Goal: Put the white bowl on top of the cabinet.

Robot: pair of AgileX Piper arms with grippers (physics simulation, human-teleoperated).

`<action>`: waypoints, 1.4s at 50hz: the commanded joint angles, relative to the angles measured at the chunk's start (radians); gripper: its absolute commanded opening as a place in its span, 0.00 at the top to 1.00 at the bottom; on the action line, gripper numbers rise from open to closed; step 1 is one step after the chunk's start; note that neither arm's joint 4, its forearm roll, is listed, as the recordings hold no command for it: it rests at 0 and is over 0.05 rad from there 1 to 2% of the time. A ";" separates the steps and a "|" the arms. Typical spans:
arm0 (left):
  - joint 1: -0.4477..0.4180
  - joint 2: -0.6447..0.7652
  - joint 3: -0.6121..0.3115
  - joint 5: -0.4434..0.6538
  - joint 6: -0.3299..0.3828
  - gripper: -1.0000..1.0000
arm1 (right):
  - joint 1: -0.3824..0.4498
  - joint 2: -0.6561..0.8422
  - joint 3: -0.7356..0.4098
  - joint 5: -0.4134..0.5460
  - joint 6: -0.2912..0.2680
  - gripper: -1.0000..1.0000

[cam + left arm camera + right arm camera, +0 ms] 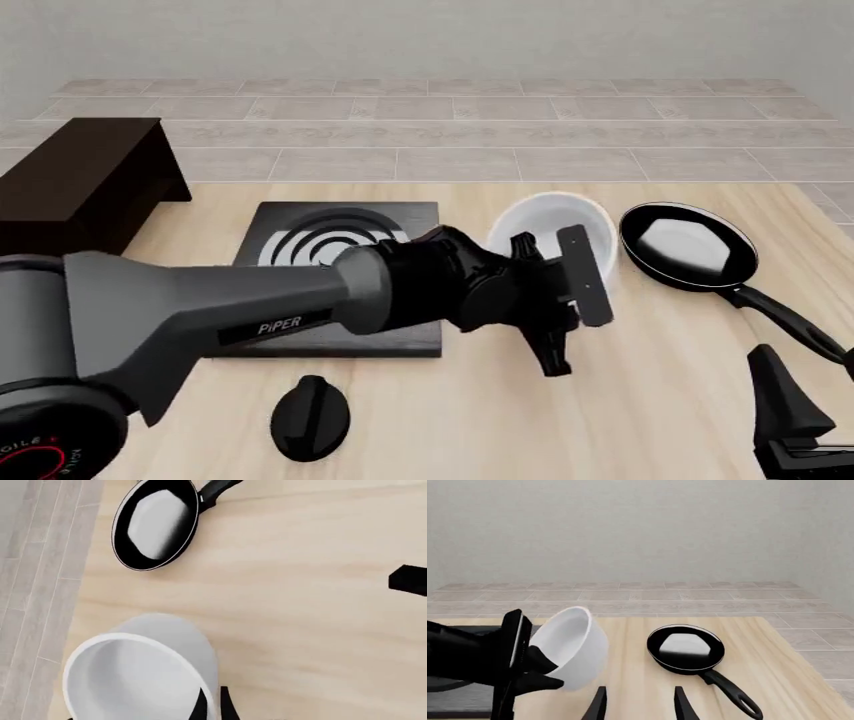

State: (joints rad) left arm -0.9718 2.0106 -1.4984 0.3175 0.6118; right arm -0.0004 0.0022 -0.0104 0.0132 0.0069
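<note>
The white bowl (587, 222) hangs tilted in my left gripper (547, 246), lifted off the table between the stove plate and the frying pan. In the left wrist view the bowl (127, 675) fills the near corner, and my left gripper (212, 708) pinches its rim with one finger inside and one outside. In the right wrist view the bowl (570, 640) is tipped on its side. The dark brown cabinet (80, 185) stands at the far left of the table, well away from the bowl. My right gripper (790, 425) is open and empty at the near right; it also shows in its own view (639, 705).
A black stove plate (320, 235) with silver rings lies mid-table under my left arm. A black frying pan (687, 245) sits right of the bowl, handle toward my right gripper; it also shows in both wrist views (155, 524) (685, 647). A black knob (310, 418) lies near the front edge.
</note>
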 commanded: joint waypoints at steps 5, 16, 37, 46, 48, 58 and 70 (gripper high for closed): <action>0.010 -0.143 0.031 -0.066 -0.020 1.00 | 0.000 0.000 0.000 0.000 0.000 0.00; -0.015 -0.220 0.067 -0.075 -0.043 1.00 | 0.000 0.000 0.000 0.000 0.000 0.00; 0.091 -0.397 0.047 0.014 -0.115 1.00 | 0.000 0.000 0.000 0.000 0.000 0.00; 0.163 -0.443 0.047 0.071 -0.095 1.00 | 0.000 0.000 0.000 0.000 0.000 0.00; 0.180 -0.446 0.037 0.078 -0.096 1.00 | 0.000 0.000 0.000 0.000 0.000 0.00; 0.283 -0.474 0.008 0.139 -0.136 1.00 | 0.000 0.000 0.000 0.000 0.000 0.00; 0.421 -0.491 -0.048 0.193 -0.152 1.00 | 0.000 0.000 0.000 0.000 0.000 0.00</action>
State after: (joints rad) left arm -0.6505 1.5506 -1.4830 0.4661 0.4779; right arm -0.0003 0.0021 -0.0105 0.0134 0.0068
